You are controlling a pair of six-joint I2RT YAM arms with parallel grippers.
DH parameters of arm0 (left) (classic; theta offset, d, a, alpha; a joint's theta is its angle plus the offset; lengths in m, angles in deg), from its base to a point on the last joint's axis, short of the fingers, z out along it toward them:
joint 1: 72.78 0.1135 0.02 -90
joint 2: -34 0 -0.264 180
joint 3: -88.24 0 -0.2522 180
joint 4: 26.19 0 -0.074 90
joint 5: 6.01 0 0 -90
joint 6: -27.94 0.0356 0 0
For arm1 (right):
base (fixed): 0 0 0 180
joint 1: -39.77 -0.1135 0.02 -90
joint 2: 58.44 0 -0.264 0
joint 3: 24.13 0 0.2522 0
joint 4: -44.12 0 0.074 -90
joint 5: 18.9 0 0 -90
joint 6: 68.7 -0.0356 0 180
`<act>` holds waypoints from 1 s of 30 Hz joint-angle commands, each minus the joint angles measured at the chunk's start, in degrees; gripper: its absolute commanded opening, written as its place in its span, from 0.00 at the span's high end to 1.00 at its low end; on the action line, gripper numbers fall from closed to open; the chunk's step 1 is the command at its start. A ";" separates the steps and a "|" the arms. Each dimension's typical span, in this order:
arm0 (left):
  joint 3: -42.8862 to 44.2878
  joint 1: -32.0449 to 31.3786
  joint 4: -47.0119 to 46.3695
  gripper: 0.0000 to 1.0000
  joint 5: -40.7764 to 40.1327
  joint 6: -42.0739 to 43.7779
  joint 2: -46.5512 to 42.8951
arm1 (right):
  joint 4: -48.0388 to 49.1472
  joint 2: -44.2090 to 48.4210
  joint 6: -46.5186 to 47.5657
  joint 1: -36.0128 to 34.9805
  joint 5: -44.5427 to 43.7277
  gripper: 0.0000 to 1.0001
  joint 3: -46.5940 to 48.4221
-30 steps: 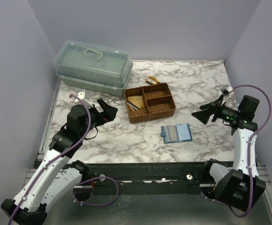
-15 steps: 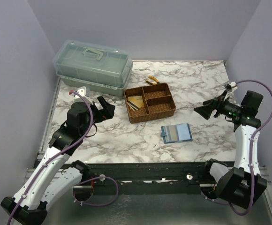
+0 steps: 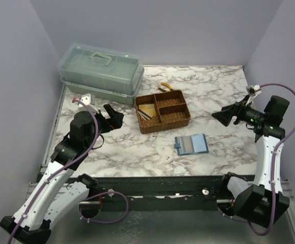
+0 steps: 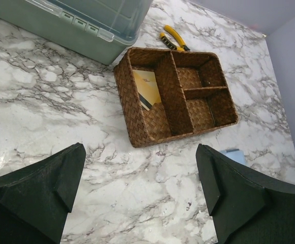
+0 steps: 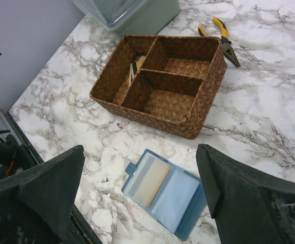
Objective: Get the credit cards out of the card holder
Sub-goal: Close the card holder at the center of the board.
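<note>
The teal-blue card holder (image 3: 191, 144) lies open and flat on the marble table in front of the woven tray (image 3: 184, 118). In the right wrist view (image 5: 164, 192) a tan-gold credit card (image 5: 150, 180) sits in its left clear sleeve. More credit cards (image 3: 147, 110) lie in the tray's left compartment, also in the left wrist view (image 4: 147, 87). My left gripper (image 3: 115, 116) is open and empty, raised left of the tray. My right gripper (image 3: 222, 116) is open and empty, raised at the right, above and right of the card holder.
A green lidded plastic box (image 3: 100, 72) stands at the back left. Yellow-handled pliers (image 3: 166, 87) lie behind the tray. Grey walls close the table at left, back and right.
My right gripper has risen and drawn back slightly to the right. My left gripper has risen and drawn back slightly to the left. The card holder and tray have not moved.
</note>
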 commanded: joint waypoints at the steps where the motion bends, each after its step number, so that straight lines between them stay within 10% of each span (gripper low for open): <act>1: 1.94 0.36 0.53 0.01 0.14 -0.70 -1.93 | 3.56 1.85 -5.85 0.34 -1.86 0.00 -0.74; 30: 0.38 0.33 -0.45 0.01 4.83 -5.37 -5.52 | 5.30 3.81 -10.67 0.34 -1.50 0.00 -1.18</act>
